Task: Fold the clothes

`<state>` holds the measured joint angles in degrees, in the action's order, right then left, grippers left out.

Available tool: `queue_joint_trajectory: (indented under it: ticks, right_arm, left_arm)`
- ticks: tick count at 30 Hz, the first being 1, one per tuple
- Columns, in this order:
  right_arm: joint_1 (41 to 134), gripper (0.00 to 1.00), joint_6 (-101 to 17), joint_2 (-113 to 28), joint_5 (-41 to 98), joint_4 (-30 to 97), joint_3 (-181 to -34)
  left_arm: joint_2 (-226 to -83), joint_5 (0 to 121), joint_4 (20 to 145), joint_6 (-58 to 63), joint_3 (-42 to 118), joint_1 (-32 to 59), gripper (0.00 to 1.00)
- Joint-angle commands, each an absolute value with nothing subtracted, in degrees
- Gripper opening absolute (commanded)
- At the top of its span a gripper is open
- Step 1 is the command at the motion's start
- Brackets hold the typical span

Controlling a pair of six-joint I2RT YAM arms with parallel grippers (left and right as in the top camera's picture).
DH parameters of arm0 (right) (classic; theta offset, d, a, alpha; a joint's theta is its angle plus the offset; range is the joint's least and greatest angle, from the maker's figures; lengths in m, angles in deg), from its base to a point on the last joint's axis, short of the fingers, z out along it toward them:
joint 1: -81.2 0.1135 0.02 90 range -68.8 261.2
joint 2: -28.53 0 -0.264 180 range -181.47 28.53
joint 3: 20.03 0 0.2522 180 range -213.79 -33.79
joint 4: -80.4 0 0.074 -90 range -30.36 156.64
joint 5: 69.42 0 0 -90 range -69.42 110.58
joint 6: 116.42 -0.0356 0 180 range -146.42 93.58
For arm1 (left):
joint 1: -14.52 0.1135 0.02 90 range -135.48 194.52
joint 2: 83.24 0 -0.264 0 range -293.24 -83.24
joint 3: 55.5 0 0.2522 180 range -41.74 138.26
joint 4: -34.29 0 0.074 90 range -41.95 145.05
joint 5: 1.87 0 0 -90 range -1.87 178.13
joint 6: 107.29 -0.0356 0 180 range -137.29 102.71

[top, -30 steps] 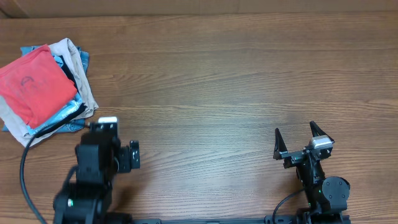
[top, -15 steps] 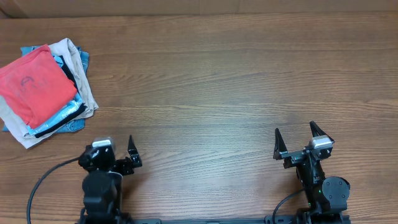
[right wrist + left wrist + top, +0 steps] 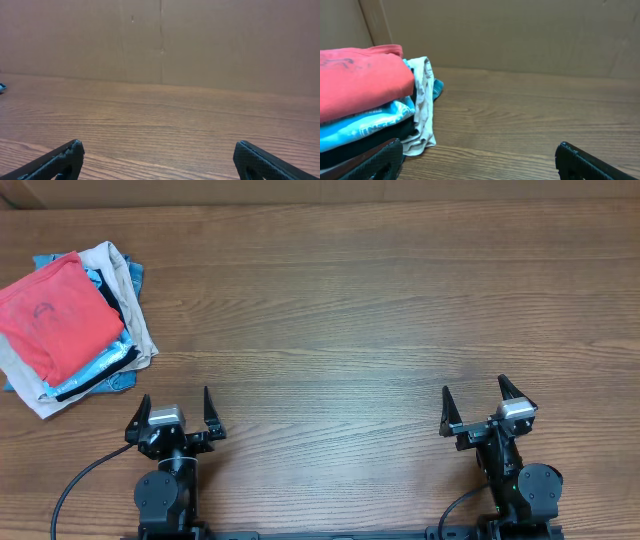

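At far left of the desk [image 3: 380,300], on top of a small stack — coral-red T-shirt [image 3: 55,315], already folded to a rough rectangle, dark curved print facing up, long axis running diagonally from near-left toward far-right in the overhead view. Beneath it: light blue printed T-shirt [image 3: 105,365], a dark layer, beige garment [image 3: 118,270] and a sliver of denim [image 3: 45,260] poking out at the far edge.

Left hand [image 3: 174,412] — held up at the near edge, jaws spread wide, holding nothing. Shirt lying ahead and to its left, near but not touching; in the left wrist view the red fold [image 3: 362,80] filling the upper left corner, stacked over blue [image 3: 365,125] and beige [image 3: 422,110], with both finger tips at the lower corners and bare wood between them.

Right hand [image 3: 487,402] — also at the near edge, jaws equally wide, holding nothing, well apart from the stack across the whole breadth of the desk. Right wrist view: bare wood and a cardboard backdrop [image 3: 160,40] only, bar a blue speck at the left edge.

Judgement — left arm plainly the nearer; any next reach best made forward and leftward, approaching across the short side of the fold. Shirt appearing folded and stacked, task likely at or near completion. Risk if regrasped: dragging the lower garments along with it.
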<state>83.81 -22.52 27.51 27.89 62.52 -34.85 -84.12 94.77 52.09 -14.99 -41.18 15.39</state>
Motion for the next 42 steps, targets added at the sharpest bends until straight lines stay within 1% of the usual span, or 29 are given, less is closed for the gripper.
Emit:
queue_joint_trajectory:
  ticks: [1, 9, 42]
  right_arm:
    - [83.5, 1.00, -22.3, 27.8, 28.3, 62.6, -34.3]
    - [83.5, 1.00, -22.3, 27.8, 28.3, 62.6, -34.3]
    - [83.5, 1.00, -22.3, 27.8, 28.3, 62.6, -34.3]
  left_arm:
    - [-83.4, 93.0, 52.1, -17.1, -41.4, 15.8, 1.00]
    - [-83.4, 93.0, 52.1, -17.1, -41.4, 17.3, 1.00]
    - [-83.5, 93.0, 52.1, -17.1, -41.4, 17.3, 1.00]
